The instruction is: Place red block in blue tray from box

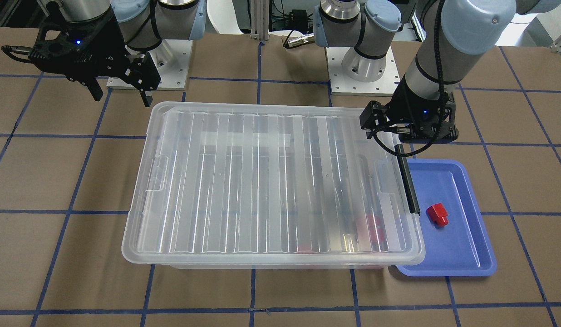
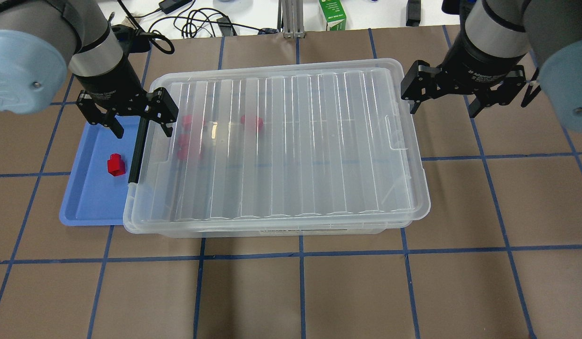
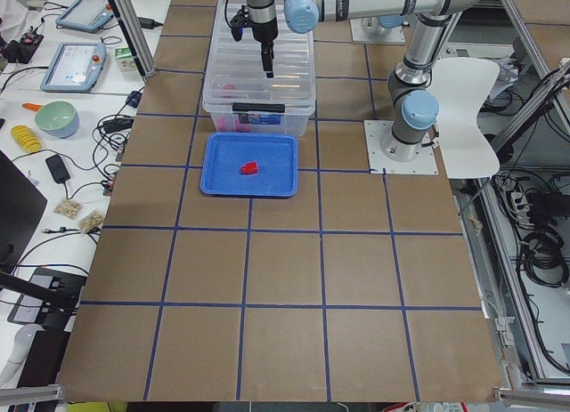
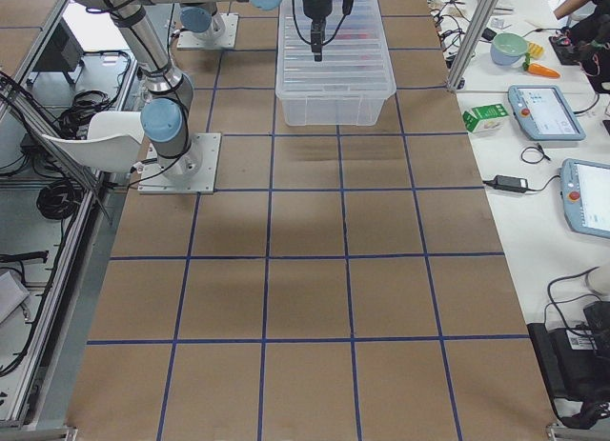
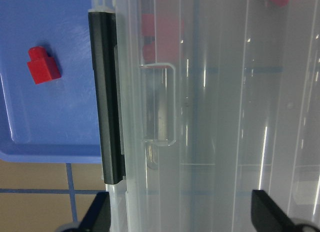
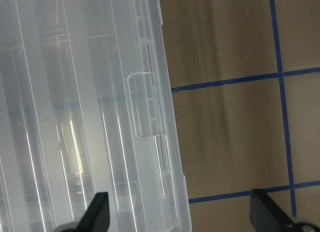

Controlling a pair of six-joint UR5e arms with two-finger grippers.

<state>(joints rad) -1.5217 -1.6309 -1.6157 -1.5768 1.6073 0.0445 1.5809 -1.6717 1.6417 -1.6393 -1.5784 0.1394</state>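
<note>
One red block (image 2: 116, 165) lies in the blue tray (image 2: 91, 197), seen too in the front view (image 1: 437, 214) and the left wrist view (image 5: 43, 65). The tray sits against the latch end of the clear box (image 2: 281, 150), whose ribbed lid is on. Several more red blocks (image 2: 189, 136) show blurred through the lid. My left gripper (image 2: 142, 128) is open and empty above the black latch bar (image 2: 136, 149), one finger over the tray and one over the lid. My right gripper (image 2: 442, 106) is open and empty at the box's other short end, straddling its rim.
The tray's near corner (image 1: 462, 245) lies beside the box's front corner. Both arm bases (image 1: 362, 68) stand behind the box. A green carton (image 2: 333, 14) and cables (image 2: 192, 23) lie past the table's far edge. Brown table with blue grid lines surrounds the box.
</note>
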